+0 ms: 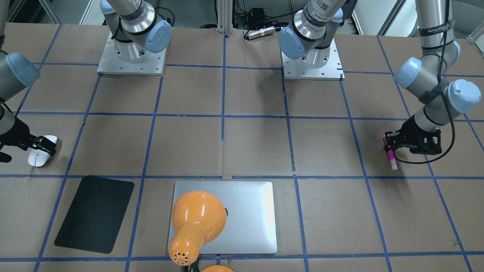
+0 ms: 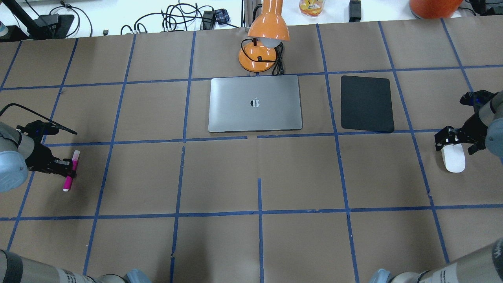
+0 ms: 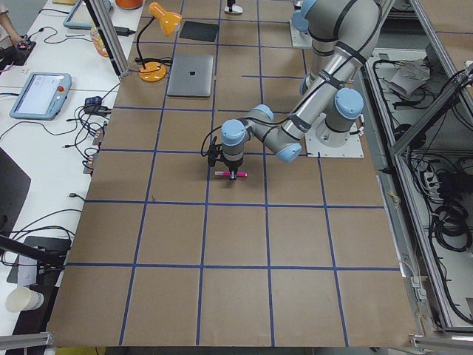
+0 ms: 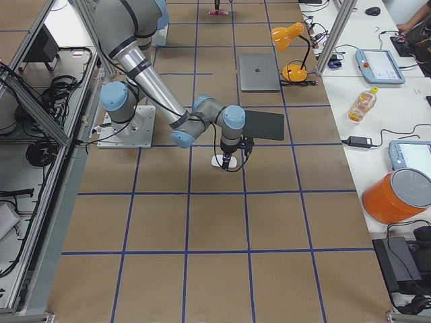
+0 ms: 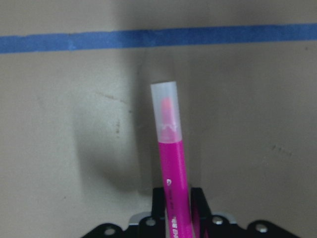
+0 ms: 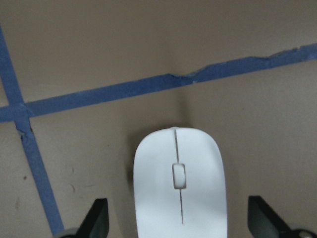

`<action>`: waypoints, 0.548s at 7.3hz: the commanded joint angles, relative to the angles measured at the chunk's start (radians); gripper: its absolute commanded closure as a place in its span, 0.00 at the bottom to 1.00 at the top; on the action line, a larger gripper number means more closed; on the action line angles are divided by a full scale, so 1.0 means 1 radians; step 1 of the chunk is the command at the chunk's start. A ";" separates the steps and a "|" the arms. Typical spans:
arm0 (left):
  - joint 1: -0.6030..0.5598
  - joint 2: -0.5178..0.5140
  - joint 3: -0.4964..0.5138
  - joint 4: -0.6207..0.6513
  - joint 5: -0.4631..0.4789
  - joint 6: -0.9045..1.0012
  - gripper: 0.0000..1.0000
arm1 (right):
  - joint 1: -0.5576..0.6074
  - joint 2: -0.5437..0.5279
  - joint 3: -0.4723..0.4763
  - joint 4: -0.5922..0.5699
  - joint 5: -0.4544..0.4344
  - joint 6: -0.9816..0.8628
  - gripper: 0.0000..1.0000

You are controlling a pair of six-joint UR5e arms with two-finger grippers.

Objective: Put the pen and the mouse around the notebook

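Pen (image 2: 68,181) sits clamped in the left gripper (image 2: 72,168), far out on the robot's left of the notebook (image 2: 255,103); the mouse (image 2: 453,159) lies on the table (image 2: 298,177) far to its right, between the right gripper's (image 2: 458,144) spread fingers, neither touching it

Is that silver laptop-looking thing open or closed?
Closed. The notebook lies flat as a single slab, lid down, with the logo facing up; no screen or keyboard shows in any view.
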 commanded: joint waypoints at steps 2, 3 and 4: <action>-0.059 0.071 0.066 -0.075 0.007 -0.016 1.00 | 0.000 0.021 -0.003 -0.001 0.001 -0.001 0.00; -0.120 0.112 0.125 -0.223 -0.001 -0.091 1.00 | 0.000 0.021 -0.003 -0.003 0.001 -0.001 0.02; -0.197 0.150 0.158 -0.308 -0.004 -0.155 1.00 | 0.000 0.021 -0.005 -0.001 -0.001 -0.001 0.14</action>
